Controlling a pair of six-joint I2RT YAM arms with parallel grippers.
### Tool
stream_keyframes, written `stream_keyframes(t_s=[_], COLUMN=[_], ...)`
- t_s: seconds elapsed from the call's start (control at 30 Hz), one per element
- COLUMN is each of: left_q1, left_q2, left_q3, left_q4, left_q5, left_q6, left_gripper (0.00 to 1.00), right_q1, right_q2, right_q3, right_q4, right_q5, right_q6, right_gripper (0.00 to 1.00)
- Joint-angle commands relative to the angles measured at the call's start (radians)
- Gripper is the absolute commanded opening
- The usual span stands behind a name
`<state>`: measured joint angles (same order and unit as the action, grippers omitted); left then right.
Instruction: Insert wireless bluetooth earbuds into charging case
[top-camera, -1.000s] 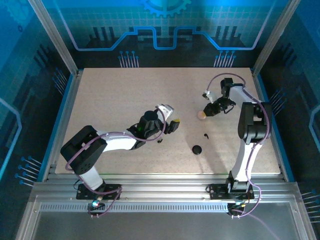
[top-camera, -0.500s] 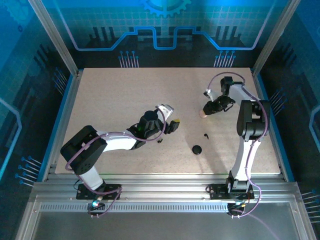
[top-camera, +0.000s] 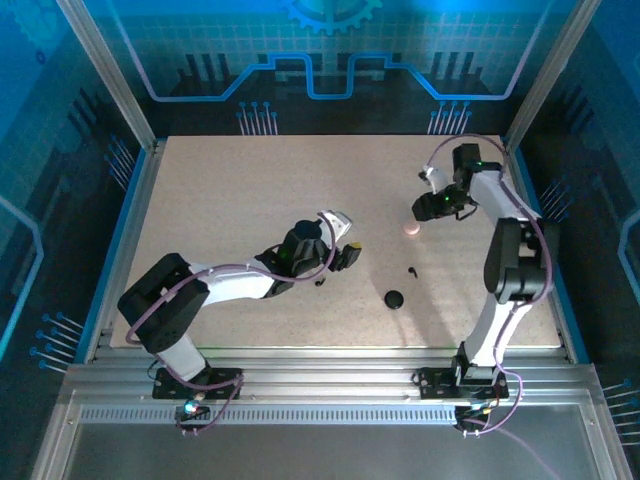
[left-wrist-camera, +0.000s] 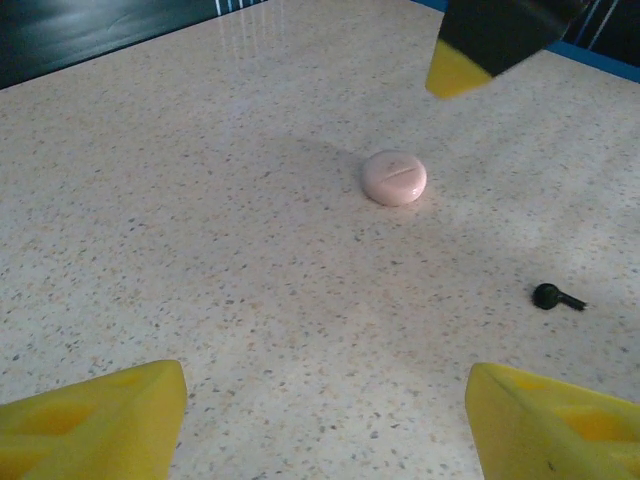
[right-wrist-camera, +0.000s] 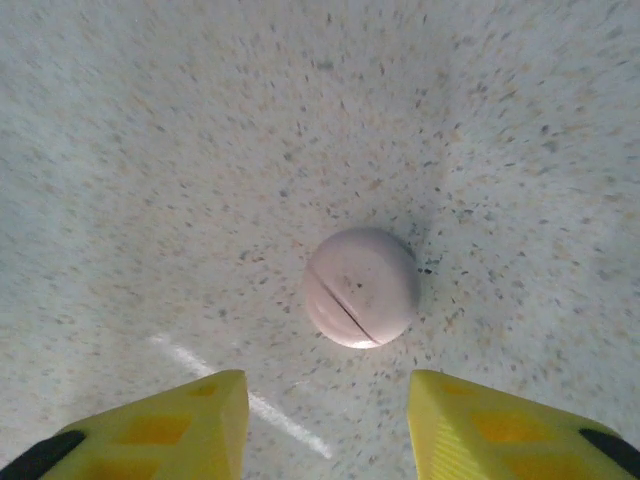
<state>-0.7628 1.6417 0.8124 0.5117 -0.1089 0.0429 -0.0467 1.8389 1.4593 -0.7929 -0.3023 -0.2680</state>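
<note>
— What's lying where, nearest first?

— I'm seeing the charging case (top-camera: 394, 298) sitting closest to me, flat and black on the table, with nothing touching it. One earbud (top-camera: 320, 282) is lying just beside my left gripper (top-camera: 350, 253), on its near-left side. The other earbud (top-camera: 411, 270) is resting between the case and the pink round pod (top-camera: 411, 228).

— Which arm is going for which?

— I'm judging the left arm nearer to that first earbud. Its fingers are standing wide apart, holding nothing. In the left wrist view the other earbud is lying with its stem pointing right.

— And the right side?

— My right gripper (top-camera: 436, 207) is hanging just beyond the pod, fingers parted and empty. A second ago it was nearly closed beside that pod. Now it's drawing back toward the far right, leaving the pod free on the table.
</note>
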Motion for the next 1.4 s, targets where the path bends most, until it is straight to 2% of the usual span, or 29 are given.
stream_keyframes(t_s=[0.0,0.13,0.33,0.53,0.73,1.03,1.37], left_q1=[-0.015,-0.015,-0.015,-0.005,0.024,0.046,0.051], left_q2=[-0.063,-0.111,-0.163,-0.202,-0.201,-0.19,-0.195], left_q3=[0.035,0.012,-0.01,-0.028,-0.037,-0.037,-0.056], left_q4=[-0.104,-0.169,-0.28,-0.378,-0.4,-0.406,-0.408], left_q5=[-0.049,-0.084,-0.169,-0.226,-0.213,-0.191,-0.196], left_q6=[-0.026,-0.122,-0.217,-0.277,-0.288,-0.284,-0.295], left_gripper=[0.74,0.73,0.74,0.75,0.76,0.77,0.77], right_q1=[-0.011,0.016,0.122,0.249,0.37,0.439,0.465], right_q2=[-0.133,-0.292,-0.436,-0.441,-0.379,-0.217,-0.093], right_q3=[-0.071,-0.206,-0.361,-0.447,-0.509,-0.5,-0.47], right_q4=[0.015,-0.015,-0.148,-0.237,-0.202,-0.147,-0.09], right_q5=[-0.023,-0.052,0.051,0.104,0.112,0.17,0.148], right_q6=[0.166,0.354,0.644,0.81,0.967,1.016,1.003], right_gripper=[0.5,0.56,0.6,0.63,0.67,0.66,0.61])
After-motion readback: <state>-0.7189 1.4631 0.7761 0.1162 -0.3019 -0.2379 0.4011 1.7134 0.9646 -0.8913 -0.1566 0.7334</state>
